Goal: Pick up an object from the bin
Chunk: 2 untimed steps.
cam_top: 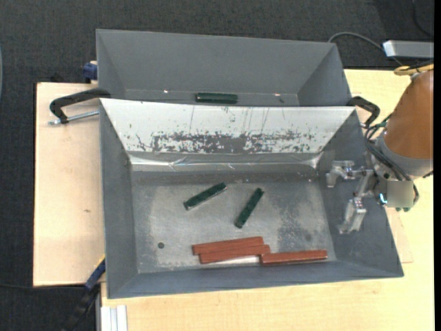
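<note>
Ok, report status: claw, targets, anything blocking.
Claw at the bin's right wall, over no item. Green sticks mid-floor, red bars by near wall, untouched. Nothing between claw and them.

Bright even light, pale glare on back wall of bin (227,119)

Two green sticks (204,196), red bars (231,249), flat

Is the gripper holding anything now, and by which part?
Nothing is held: the gripper is open and empty over the bin's right wall, apart from the nearest red-brown stick.
</note>
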Available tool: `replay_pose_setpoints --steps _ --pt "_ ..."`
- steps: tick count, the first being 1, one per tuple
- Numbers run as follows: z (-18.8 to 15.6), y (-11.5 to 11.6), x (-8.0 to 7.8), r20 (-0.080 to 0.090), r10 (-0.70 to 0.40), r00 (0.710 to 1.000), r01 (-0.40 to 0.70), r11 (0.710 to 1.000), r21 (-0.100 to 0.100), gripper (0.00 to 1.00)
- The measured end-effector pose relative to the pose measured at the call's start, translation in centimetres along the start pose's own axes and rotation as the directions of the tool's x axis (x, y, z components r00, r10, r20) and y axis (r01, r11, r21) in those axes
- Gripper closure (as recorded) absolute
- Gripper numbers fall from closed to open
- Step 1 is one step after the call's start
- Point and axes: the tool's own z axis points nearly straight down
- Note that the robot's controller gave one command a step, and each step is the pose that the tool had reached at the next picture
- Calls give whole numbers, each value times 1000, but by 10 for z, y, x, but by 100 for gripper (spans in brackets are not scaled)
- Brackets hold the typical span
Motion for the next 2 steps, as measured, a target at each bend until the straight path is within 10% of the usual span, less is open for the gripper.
replay_pose_setpoints --steps 1,2 --pt "-1 0 -1 2 -2 1000 2 1000 0 0" --pt "24 55 3 2 -36 999 36 999 1 0"
